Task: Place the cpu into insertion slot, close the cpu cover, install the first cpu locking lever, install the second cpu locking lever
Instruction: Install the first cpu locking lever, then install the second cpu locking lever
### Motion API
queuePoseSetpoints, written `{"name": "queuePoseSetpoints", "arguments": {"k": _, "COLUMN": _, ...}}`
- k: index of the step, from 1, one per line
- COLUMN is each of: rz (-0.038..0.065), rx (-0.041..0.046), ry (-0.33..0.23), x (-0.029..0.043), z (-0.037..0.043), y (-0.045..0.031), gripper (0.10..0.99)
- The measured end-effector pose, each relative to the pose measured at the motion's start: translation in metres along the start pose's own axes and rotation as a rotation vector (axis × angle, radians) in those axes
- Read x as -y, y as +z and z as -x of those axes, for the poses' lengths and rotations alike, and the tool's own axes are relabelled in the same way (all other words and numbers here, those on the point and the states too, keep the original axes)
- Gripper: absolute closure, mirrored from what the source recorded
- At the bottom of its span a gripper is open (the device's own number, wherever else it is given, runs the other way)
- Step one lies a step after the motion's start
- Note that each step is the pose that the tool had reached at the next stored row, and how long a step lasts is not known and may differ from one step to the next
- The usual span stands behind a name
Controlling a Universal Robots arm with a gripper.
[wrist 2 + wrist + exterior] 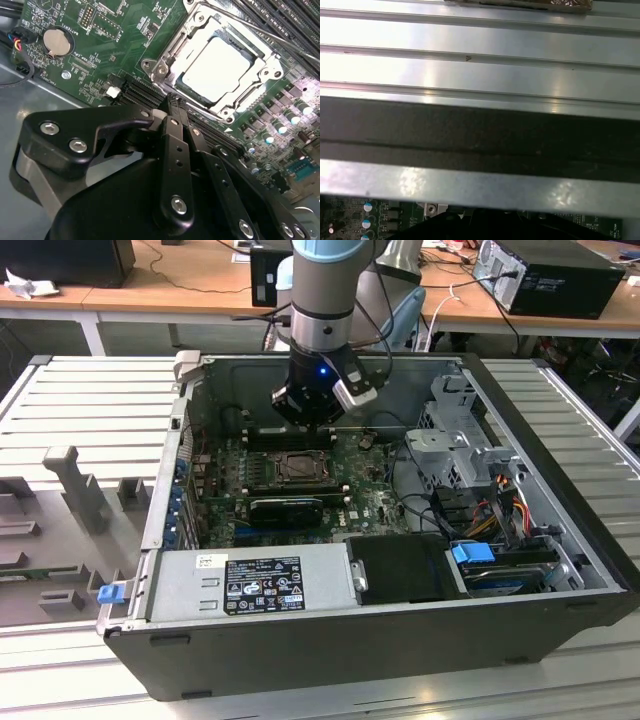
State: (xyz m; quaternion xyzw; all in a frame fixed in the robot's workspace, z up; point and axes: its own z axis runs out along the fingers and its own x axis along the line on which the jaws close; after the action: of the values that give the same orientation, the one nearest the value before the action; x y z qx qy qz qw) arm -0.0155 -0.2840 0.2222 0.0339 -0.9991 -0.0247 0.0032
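The exterior view shows, from its left, a ribbed metal table [90, 410] carrying an open computer case [330, 670], with the robot arm [325, 300] reaching down into it over the green motherboard [215, 515]. The gripper [305, 422] hangs just above the board, close to the insertion slot [298, 468]; to the exterior view's right sit the drive cage [455, 445] and loose cables.

In the second wrist view, a coin battery [56, 41] lies well apart from the socket, and the gripper [172, 102] shows its black fingers [176, 150] pressed together with nothing between them. Past their tips, the cpu [220, 65] sits pale and square inside the insertion slot [155, 67], and the cpu cover [250, 90] appears laid down around it, its cut-out framing the chip. A thin metal locking lever [265, 35] runs along the far side of the socket; whether it is latched cannot be told.

The risk, judged from here: the clenched tips are near the socket's edge and the neighbouring memory slots [142, 95], so a slightly off approach could slip off the slim lever, scrape the board's components, or press on the cover and shift the chip beneath it.
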Motion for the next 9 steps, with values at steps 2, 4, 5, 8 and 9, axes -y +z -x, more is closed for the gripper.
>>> {"name": "queuePoseSetpoints", "arguments": {"k": 2, "rz": 0.000, "rx": 0.0000, "ry": 0.000, "x": 0.0007, "z": 0.0000, "y": -0.0001, "gripper": 0.980}}
{"name": "queuePoseSetpoints", "arguments": {"k": 4, "rz": 0.000, "rx": 0.0001, "ry": 0.000, "x": 0.0011, "z": -0.0001, "y": 0.0000, "gripper": 0.980}}
{"name": "queuePoseSetpoints", "arguments": {"k": 5, "rz": 0.000, "rx": 0.0000, "ry": 0.000, "x": 0.0013, "z": -0.0001, "y": -0.0001, "gripper": 0.980}}
{"name": "queuePoseSetpoints", "arguments": {"k": 8, "rz": 0.000, "rx": 0.0000, "ry": 0.000, "x": 0.0019, "z": -0.0001, "y": -0.0001, "gripper": 0.980}}
{"name": "queuePoseSetpoints", "arguments": {"k": 9, "rz": 0.000, "rx": 0.0000, "ry": 0.000, "x": 0.0021, "z": -0.0002, "y": -0.0001, "gripper": 0.980}}
